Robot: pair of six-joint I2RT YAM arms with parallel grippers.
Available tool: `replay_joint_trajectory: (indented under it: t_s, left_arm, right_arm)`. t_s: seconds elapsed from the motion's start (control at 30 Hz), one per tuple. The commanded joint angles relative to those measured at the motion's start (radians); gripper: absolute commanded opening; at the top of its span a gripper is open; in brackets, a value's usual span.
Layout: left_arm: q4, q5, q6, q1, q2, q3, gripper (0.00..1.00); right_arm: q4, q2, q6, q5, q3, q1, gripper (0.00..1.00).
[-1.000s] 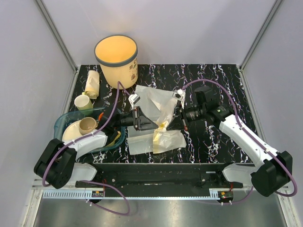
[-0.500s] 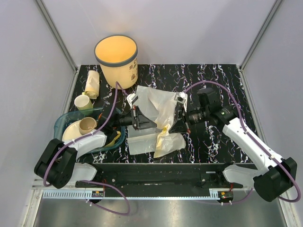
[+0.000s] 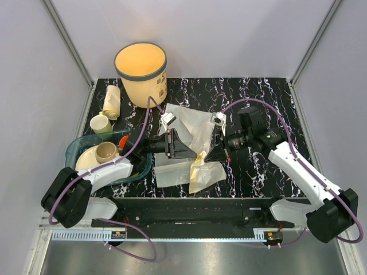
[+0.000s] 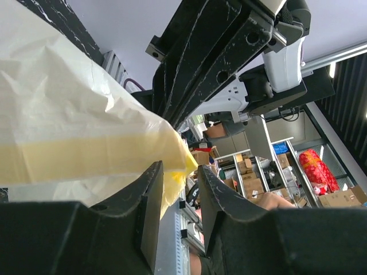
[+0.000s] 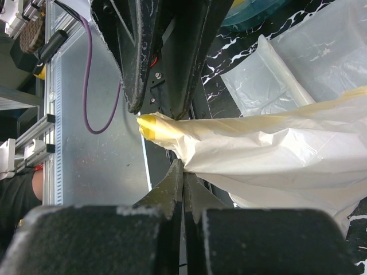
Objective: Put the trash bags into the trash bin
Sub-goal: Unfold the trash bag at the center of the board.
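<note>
The cream-yellow trash bin (image 3: 141, 73) stands upright at the back left, its mouth open. A crinkly whitish trash bag (image 3: 194, 123) with a yellow band is held up over the table's middle. My right gripper (image 3: 208, 153) is shut on its lower edge; in the right wrist view the jaws (image 5: 183, 167) pinch the film (image 5: 275, 154). My left gripper (image 3: 191, 150) faces it from the left with jaws apart. In the left wrist view the bag's (image 4: 69, 132) yellow corner lies between the open fingers (image 4: 180, 169). A second flat bag (image 3: 172, 172) lies on the table below.
A teal dish tray (image 3: 75, 148) with a plate and a cup sits at the left. A cream cup (image 3: 101, 123) and a pale roll (image 3: 112, 101) lie behind it. The black marbled table (image 3: 258, 97) ends at side walls.
My left gripper has moved right, up to the bag's yellow corner. My right gripper has shifted slightly with the bag still pinched.
</note>
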Motion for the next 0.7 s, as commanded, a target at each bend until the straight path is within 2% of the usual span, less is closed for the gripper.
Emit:
replay_joint_trajectory:
  t_s: [0.0, 0.1, 0.3, 0.33, 0.4, 0.53, 0.67]
  left_arm:
    - [0.086, 0.000, 0.009, -0.018, 0.026, 0.050, 0.32]
    - [0.089, 0.000, 0.009, -0.034, 0.029, 0.048, 0.29]
    - [0.100, -0.003, 0.004, -0.035, 0.030, 0.036, 0.08]
    - [0.097, 0.000, 0.004, -0.034, 0.030, 0.034, 0.01]
    - [0.083, 0.002, 0.012, -0.023, 0.021, 0.028, 0.00]
    - [0.031, 0.008, 0.012, 0.066, -0.002, -0.010, 0.00]
    - [-0.049, 0.005, 0.060, 0.083, -0.048, -0.019, 0.00]
  right_arm:
    - [0.028, 0.003, -0.002, -0.031, 0.027, 0.003, 0.00]
    - [0.037, 0.004, 0.002, -0.033, 0.024, 0.002, 0.00]
    - [0.031, -0.008, -0.001, -0.033, 0.022, 0.003, 0.00]
    - [0.028, -0.009, -0.002, -0.030, 0.021, 0.002, 0.00]
    - [0.012, -0.017, -0.011, -0.027, 0.016, 0.002, 0.00]
    - [-0.014, -0.041, -0.028, -0.010, 0.002, 0.002, 0.00]
    - [-0.020, -0.055, -0.027, -0.005, -0.007, 0.002, 0.00]
